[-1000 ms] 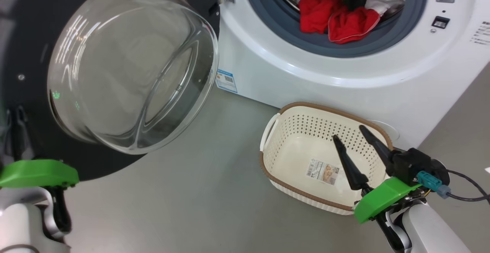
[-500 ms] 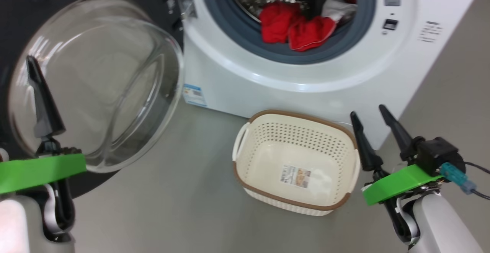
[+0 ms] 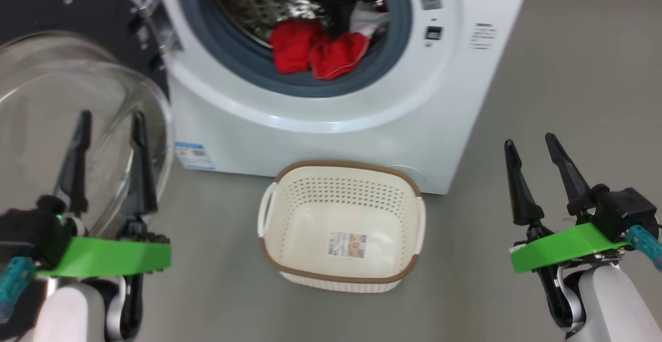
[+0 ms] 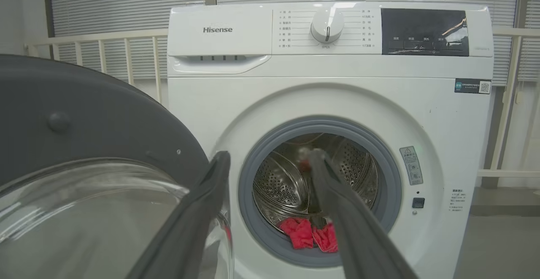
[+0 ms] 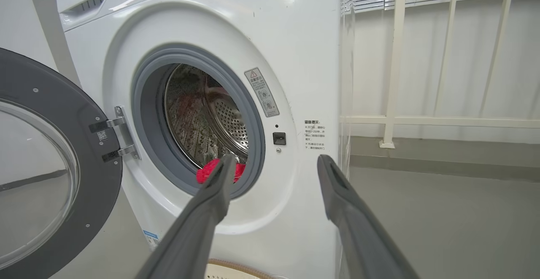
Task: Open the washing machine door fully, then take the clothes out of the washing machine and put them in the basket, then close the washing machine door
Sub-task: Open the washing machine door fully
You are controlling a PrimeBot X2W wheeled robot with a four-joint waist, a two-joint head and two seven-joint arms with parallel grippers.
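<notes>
Grey floor [image 3: 232, 280]. Door [image 3: 51, 31] stood wide open at washer's [image 3: 331, 140] left side. Clothes [image 3: 315, 52] sat at drum's [image 3: 248, 0] front edge, basket [image 3: 341, 165] empty on floor below. Left gripper [image 3: 110, 119] and right gripper [image 3: 530, 143] both spread, holding nothing. Clothes likely soft, light, floppy: pinch a raised fold.

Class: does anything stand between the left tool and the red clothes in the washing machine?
Nothing visible does. The washing machine door stands open to the left, and the left tool faces the red clothes through the open grey ring.
</notes>
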